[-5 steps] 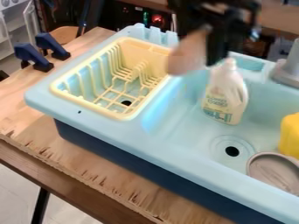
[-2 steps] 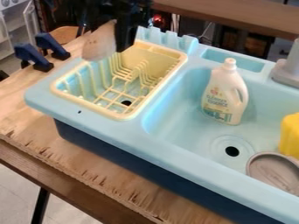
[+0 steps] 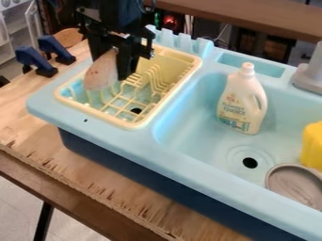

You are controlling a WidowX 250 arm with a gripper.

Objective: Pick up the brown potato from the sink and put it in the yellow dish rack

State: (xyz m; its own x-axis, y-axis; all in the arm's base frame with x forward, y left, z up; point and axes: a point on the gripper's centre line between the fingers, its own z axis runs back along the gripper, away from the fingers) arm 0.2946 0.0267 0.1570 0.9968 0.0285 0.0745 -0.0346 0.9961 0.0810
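Note:
At the upper left, the black gripper [image 3: 114, 68] hangs over the back left part of the yellow dish rack [image 3: 129, 125]. It is shut on a flat, pale pinkish piece [image 3: 100, 75] with small red marks, which points downward. The piece's lower end overlaps the rack's left side from this angle; whether it touches the rack I cannot tell. The rack is set into the left part of the light blue toy sink [image 3: 125, 141].
A white cleanser bottle [image 3: 242, 101] stands upright in the basin. A grey round dish [image 3: 295, 183] and a yellow object [image 3: 312, 147] lie at the right, in front of the grey faucet [image 3: 309, 75]. Blue clamps [image 3: 36, 61] grip the table's back left.
The gripper has moved left with the pale piece, from above the basin's back edge to the dish rack, and then lower. The bottle, dish and rack have not moved.

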